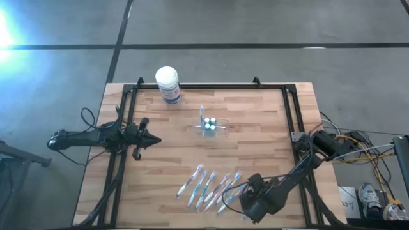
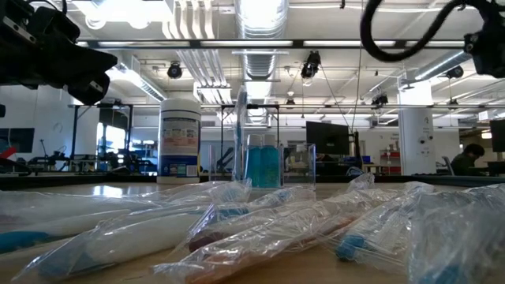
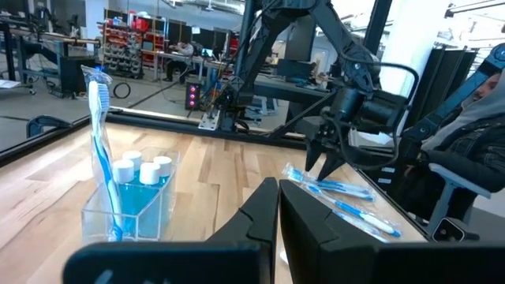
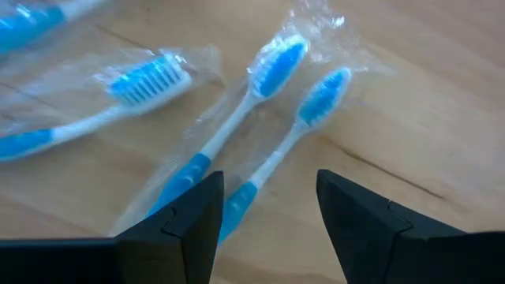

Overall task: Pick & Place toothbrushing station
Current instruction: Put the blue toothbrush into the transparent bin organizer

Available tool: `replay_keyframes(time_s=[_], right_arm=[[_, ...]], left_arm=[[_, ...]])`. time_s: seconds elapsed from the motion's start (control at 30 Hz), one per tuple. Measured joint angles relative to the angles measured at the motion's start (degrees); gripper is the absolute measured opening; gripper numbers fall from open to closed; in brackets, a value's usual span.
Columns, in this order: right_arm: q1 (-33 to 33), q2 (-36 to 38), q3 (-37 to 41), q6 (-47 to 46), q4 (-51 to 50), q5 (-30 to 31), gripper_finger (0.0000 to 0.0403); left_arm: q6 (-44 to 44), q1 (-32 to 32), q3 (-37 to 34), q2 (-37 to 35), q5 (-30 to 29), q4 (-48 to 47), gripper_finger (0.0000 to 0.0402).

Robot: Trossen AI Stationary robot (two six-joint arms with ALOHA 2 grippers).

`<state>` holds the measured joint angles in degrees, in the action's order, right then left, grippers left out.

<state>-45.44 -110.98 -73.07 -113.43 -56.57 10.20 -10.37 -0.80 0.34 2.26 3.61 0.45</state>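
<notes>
Right gripper [image 4: 268, 213] is hanging over the row of wrapped toothbrushes [image 1: 211, 186] at the near edge of the table [image 1: 268, 147], jaws standing about half open, nothing between them. Through its wrist camera we are looking down past both fingers at two blue-and-white brushes in clear wrappers lying side by side, with a third off to one side. Nothing is gripped yet.

We are reading this as the approach to a pick: one brush being lined up, to be carried to the holder. The next move is calling for a straight drop so the fingers straddle a single handle, not two, since the pair below are lying nearly touching and the crinkled wrap may snag or drag a neighbour along.

Right arm is reaching in from the table's right side, elbow bent, wrist tipped downward over the brushes.

Left gripper [image 1: 151, 141] is waiting at the left side of the table, fingers pressed together, holding nothing, pointing level toward the centre.

The toothbrush holder [image 1: 209, 126] is standing upright mid-table, well apart from both grippers, with one brush already upright in it and small white-capped bottles inside. A white tub [image 1: 168, 84] is standing near the far edge.
</notes>
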Motion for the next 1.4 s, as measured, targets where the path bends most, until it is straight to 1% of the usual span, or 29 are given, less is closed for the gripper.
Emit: replay_keyframes(time_s=[0.1,0.17,0.37,0.57,0.77,0.93,1.07,1.23,1.4], right_arm=[[0.0,-0.5,0.3,0.5,0.2,-1.8,0.0191],[0.0,-0.6,0.8,2.9,0.4,-2.8,0.0182],[0.0,-0.6,1.5,9.4,0.4,-3.0,0.0145],[0.0,-0.6,1.6,21.6,0.4,-3.1,0.0100],[0.0,-0.4,0.7,28.8,0.0,-3.2,0.0061],[0.0,0.3,-0.3,26.5,-0.1,-3.2,0.0050],[0.0,2.0,-0.4,18.5,-0.2,-3.2,0.0056],[0.0,2.6,-0.4,12.0,0.0,-2.9,0.0084],[0.0,1.6,-0.2,10.5,0.7,-3.7,0.0118]], left_arm=[[0.0,0.0,0.0,0.2,0.0,0.0,0.0019],[0.0,0.0,0.0,0.2,0.0,0.0,0.0019],[0.2,0.0,0.0,0.2,0.0,0.0,0.0019],[0.2,0.0,0.0,0.2,0.0,0.0,0.0019],[0.2,0.0,0.0,0.2,0.0,0.0,0.0019],[-0.1,0.0,0.0,0.2,0.0,0.0,0.0019],[-0.4,0.0,0.0,0.2,0.0,0.0,0.0019],[-0.8,0.0,0.0,0.2,0.4,0.0,0.0019],[-1.1,0.0,0.0,0.2,0.4,0.0,0.0019]])
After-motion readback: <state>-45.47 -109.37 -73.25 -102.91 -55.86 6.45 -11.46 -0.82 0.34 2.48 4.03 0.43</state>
